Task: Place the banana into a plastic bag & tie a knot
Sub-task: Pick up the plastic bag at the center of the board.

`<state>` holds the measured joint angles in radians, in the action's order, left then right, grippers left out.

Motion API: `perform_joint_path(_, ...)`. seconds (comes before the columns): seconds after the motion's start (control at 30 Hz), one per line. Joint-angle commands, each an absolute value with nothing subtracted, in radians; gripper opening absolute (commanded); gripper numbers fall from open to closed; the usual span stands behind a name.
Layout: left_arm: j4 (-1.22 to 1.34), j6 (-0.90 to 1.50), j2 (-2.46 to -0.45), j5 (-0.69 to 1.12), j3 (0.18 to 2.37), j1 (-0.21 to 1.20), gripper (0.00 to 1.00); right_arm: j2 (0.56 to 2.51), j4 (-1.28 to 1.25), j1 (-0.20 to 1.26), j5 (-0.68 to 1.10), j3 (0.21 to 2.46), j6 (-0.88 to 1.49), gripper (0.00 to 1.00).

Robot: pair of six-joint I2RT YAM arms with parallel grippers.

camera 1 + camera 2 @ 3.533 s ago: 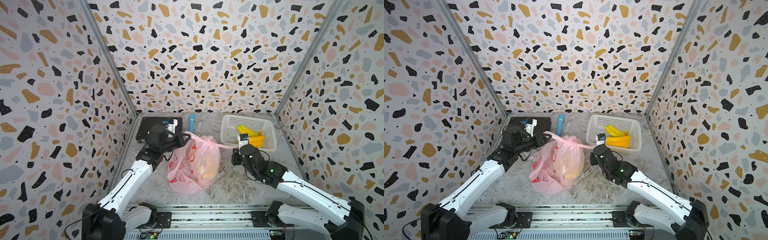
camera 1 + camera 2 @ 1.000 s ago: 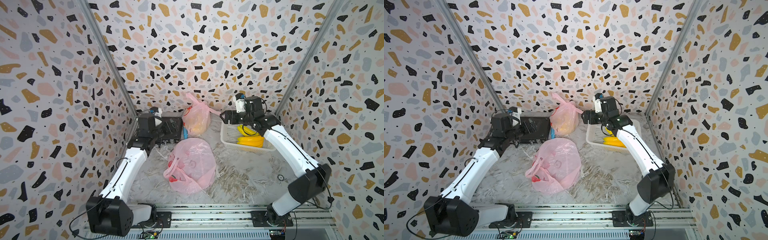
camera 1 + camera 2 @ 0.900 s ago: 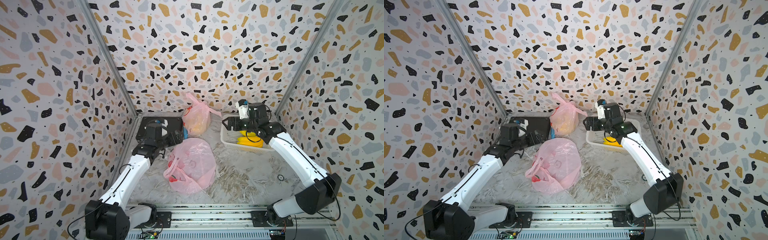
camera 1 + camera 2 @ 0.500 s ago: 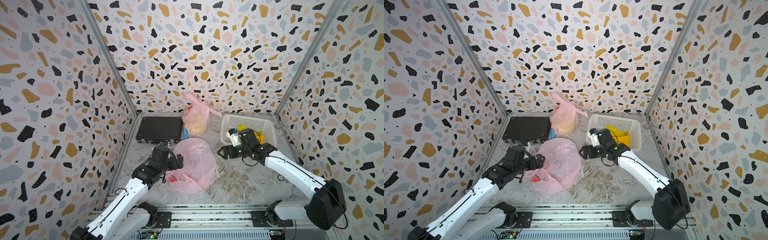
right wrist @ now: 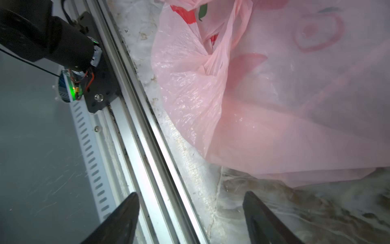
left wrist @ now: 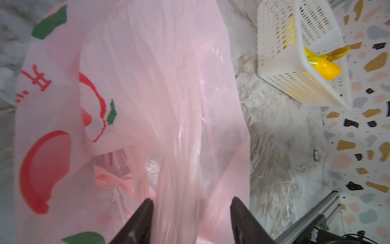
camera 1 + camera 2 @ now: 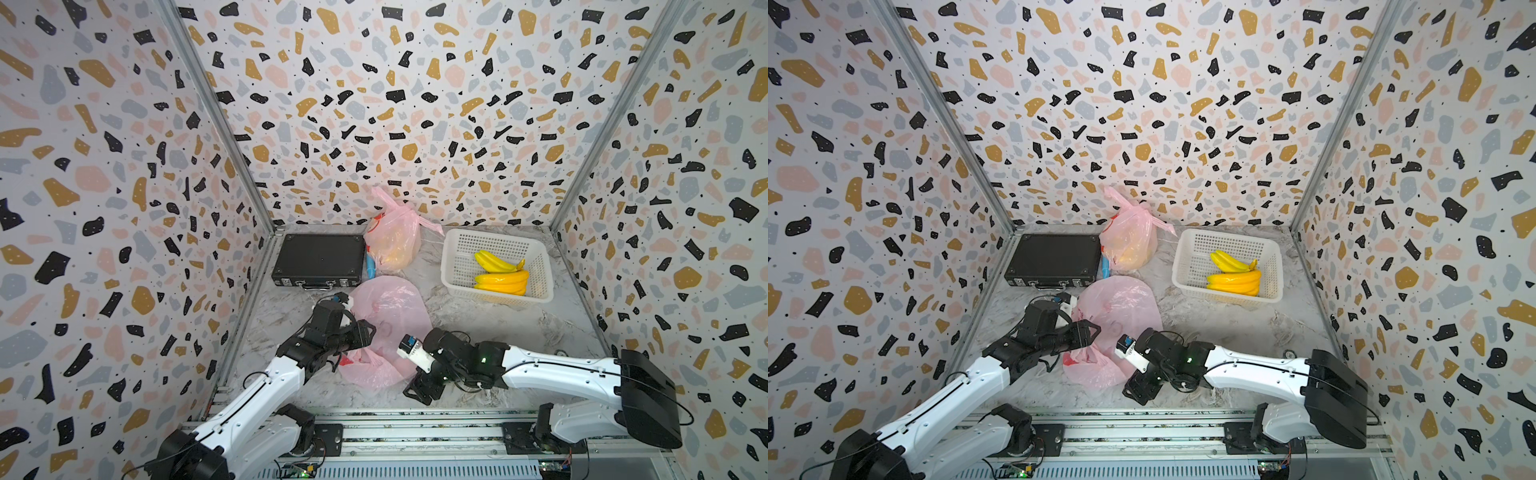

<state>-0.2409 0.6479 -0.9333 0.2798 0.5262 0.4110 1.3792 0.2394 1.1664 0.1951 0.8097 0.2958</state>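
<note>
In both top views a flat, empty pink plastic bag [image 7: 388,320] [image 7: 1121,311] lies mid-table. My left gripper [image 7: 365,332] [image 7: 1090,332] hovers over its left side. In the left wrist view the left gripper [image 6: 192,205] is open, its jaws standing astride a raised fold of the bag [image 6: 147,95]. My right gripper [image 7: 422,390] [image 7: 1140,390] sits by the bag's front right corner. The right wrist view shows the right gripper [image 5: 191,200] open and empty over the table's front edge, with the bag [image 5: 274,105] just beyond it. Yellow bananas [image 7: 500,276] [image 7: 1233,278] [image 6: 325,67] lie in the white basket [image 7: 453,257] [image 6: 280,63].
A knotted pink bag with yellow contents [image 7: 392,243] stands at the back wall. Next to it lie a black case [image 7: 320,259] and a blue object [image 7: 370,266]. The aluminium rail [image 5: 135,126] runs along the front edge. Patterned walls close in three sides.
The right arm swung from beside the basket down to the front edge near the bag. The left gripper moved onto the flat bag and its jaws widened.
</note>
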Motion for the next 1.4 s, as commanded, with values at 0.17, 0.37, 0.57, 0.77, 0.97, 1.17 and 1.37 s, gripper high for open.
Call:
perform_joint_path(0.17,-0.207,0.747,-0.758,0.313,0.502,0.378,0.32,1.46,0.145,1.181,0.083,0.81,0.365,0.57)
perform_joint_path(0.37,-0.217,0.785,-0.7,0.356,0.512,0.344,0.15,1.476,0.21,1.169,-0.056,0.814,0.376,0.18)
perform_joint_path(0.57,-0.216,0.827,-0.663,0.351,0.476,0.342,0.13,1.425,0.287,1.069,-0.136,0.809,0.392,0.0)
perform_joint_path(0.77,-0.196,0.868,-0.626,0.346,0.456,0.341,0.19,1.381,0.365,0.889,-0.158,0.82,0.387,0.0)
perform_joint_path(0.97,-0.347,0.698,-0.723,0.357,0.62,0.341,0.8,1.376,0.415,0.744,-0.109,0.848,0.345,0.1)
perform_joint_path(1.17,-0.654,0.474,-0.672,0.16,0.754,0.382,0.99,1.245,0.348,0.749,0.152,0.829,0.327,0.35)
perform_joint_path(1.37,-0.829,0.495,-0.74,-0.146,0.851,0.652,0.99,1.212,0.267,0.794,0.296,0.8,0.335,0.55)
